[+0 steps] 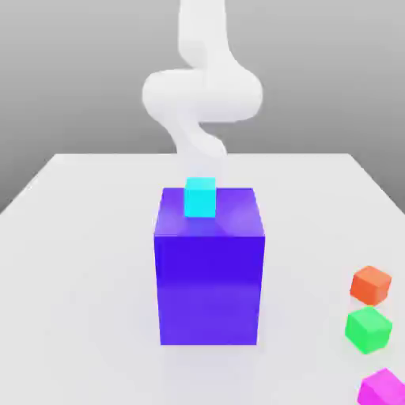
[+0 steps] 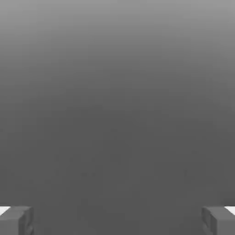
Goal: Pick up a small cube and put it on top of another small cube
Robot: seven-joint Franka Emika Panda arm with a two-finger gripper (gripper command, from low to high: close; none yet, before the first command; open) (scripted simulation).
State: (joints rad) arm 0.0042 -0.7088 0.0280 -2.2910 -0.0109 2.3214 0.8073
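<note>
The small magenta cube [image 1: 384,389] lies on the white table at the near corner of the exterior view's right, partly cut off by the picture's edge. Just behind it sit a green cube [image 1: 368,329] and an orange cube [image 1: 371,285]. A cyan small cube [image 1: 200,197] rests on top of a tall blue block [image 1: 209,273] in the middle of the table. My white arm [image 1: 202,95] curls down behind that block. In the hand view my gripper [image 2: 117,220] is open, its two grey fingertips [image 2: 16,220] far apart with nothing between them, facing plain grey background.
The tall blue block stands between the arm and the near side of the table [image 1: 79,261]. The three loose cubes are lined up close together along the exterior view's right edge.
</note>
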